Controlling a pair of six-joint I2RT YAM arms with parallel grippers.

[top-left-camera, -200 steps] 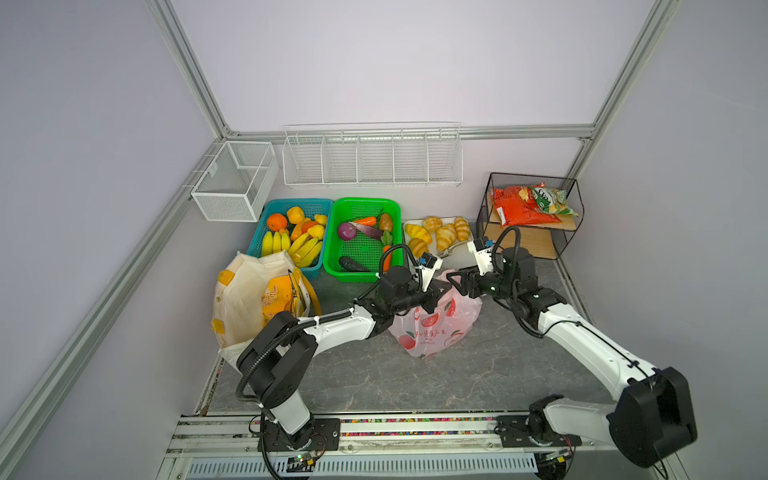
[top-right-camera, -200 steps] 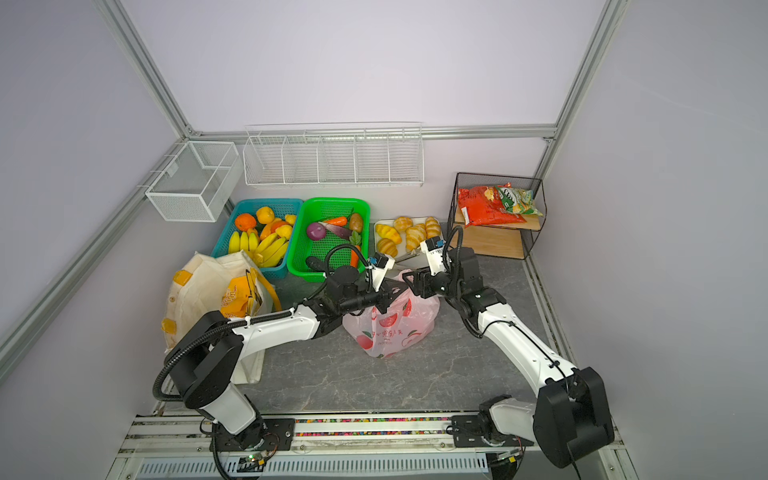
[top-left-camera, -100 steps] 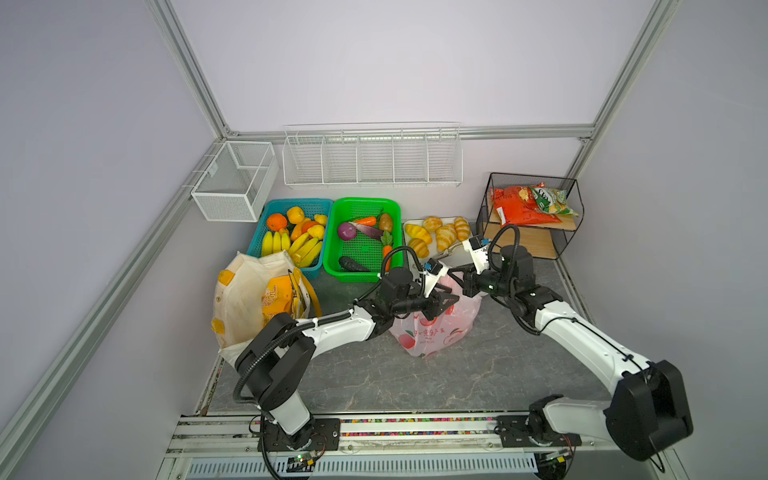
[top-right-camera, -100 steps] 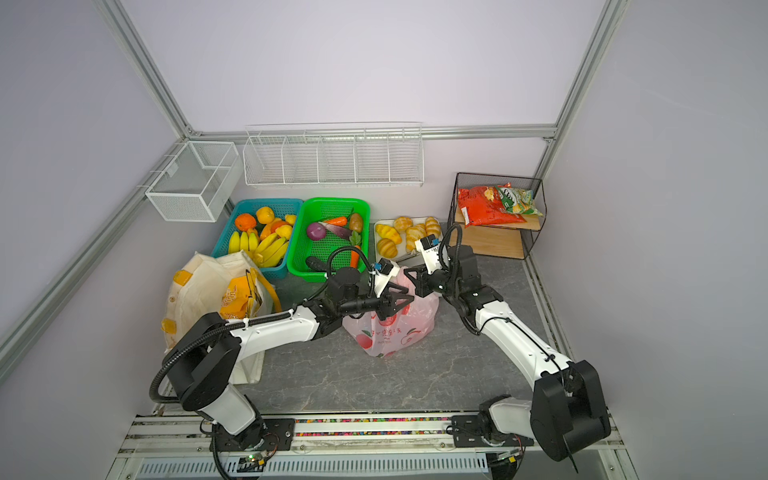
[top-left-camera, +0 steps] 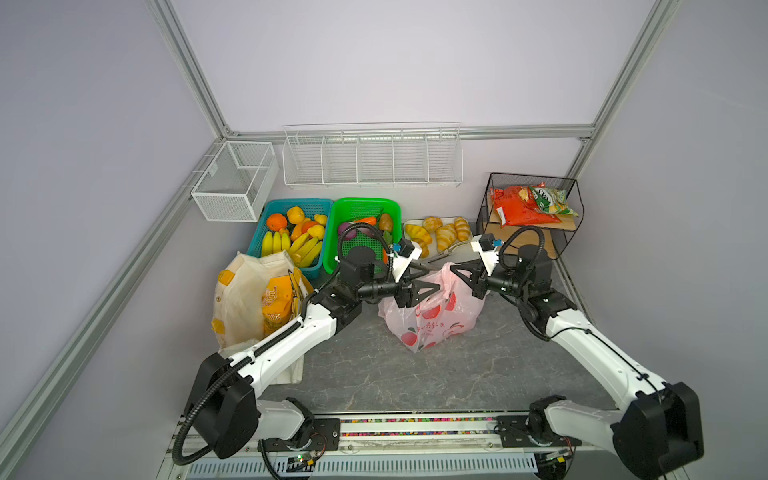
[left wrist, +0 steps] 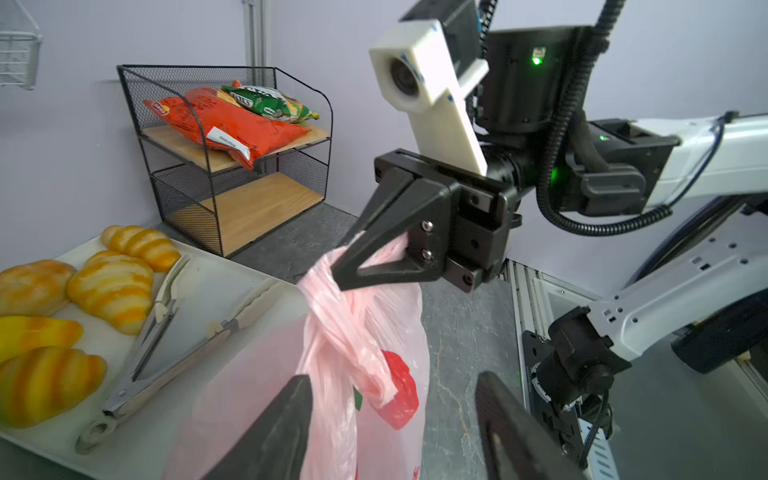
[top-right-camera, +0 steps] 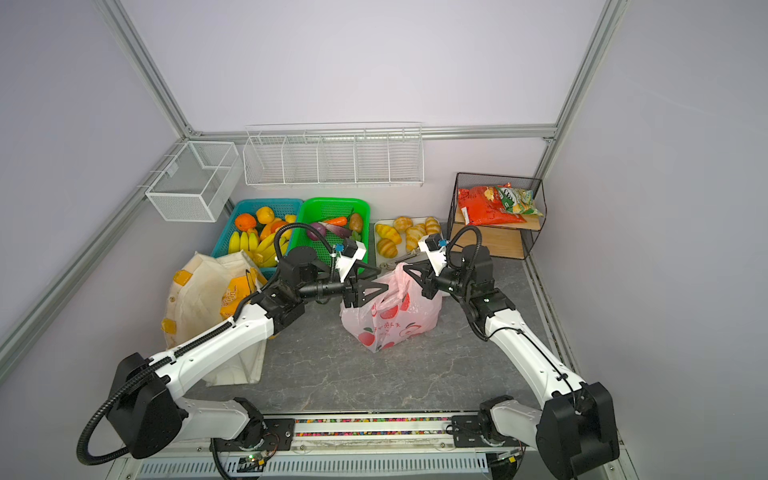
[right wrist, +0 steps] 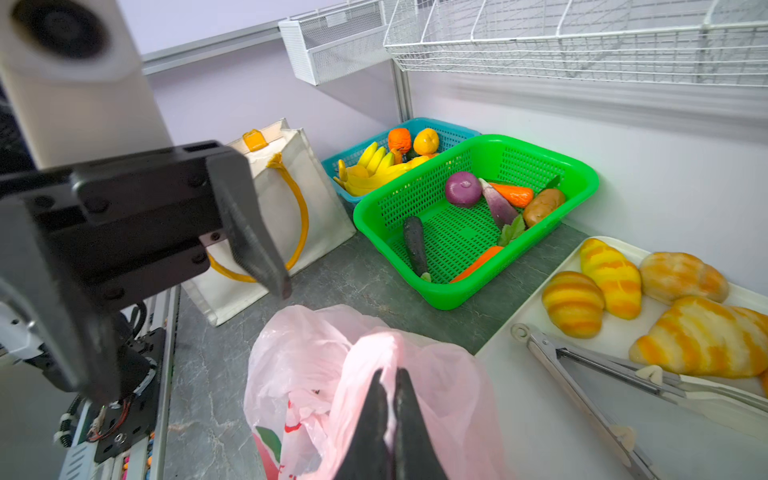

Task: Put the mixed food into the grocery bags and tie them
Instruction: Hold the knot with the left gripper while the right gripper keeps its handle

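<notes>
Handover at the pink bag (top-left-camera: pixel 432 328); the two arms have swapped roles within the last second.

Left tool (left wrist: pixel 392 376): closed on the bag's top a second ago; now its jaws are spread wide and hold nothing, one finger on either side of the twisted handles (left wrist: pixel 338 320).

Right tool (left wrist: pixel 337 262): open beside the bag a second ago; now pinched fully together on a pink handle strand; the right wrist view shows film squeezed between its fingertips (right wrist: pixel 372 419).

Bag position: upright mid-counter (top-left-camera: pixel 415 374), between both tools, just in front of the croissant tray (left wrist: pixel 195 320); contents not identifiable through the film. The handles look crossed and twisted; whether a knot is closed, cannot tell.

Canvas tote (top-left-camera: pixel 241 299) stands at the left with an orange snack packet (top-left-camera: pixel 276 303) in its mouth; handles untied. Purple onion (right wrist: pixel 462 189) and eggplant (right wrist: pixel 414 241) lie in the green basket (right wrist: pixel 453 297).

Judgement: tying of the pink bag is under way; the left tool is free to regrip the other handle; thin film may slip or tear under pull. With the tote untied and food still in the basket, much of the task remains.
</notes>
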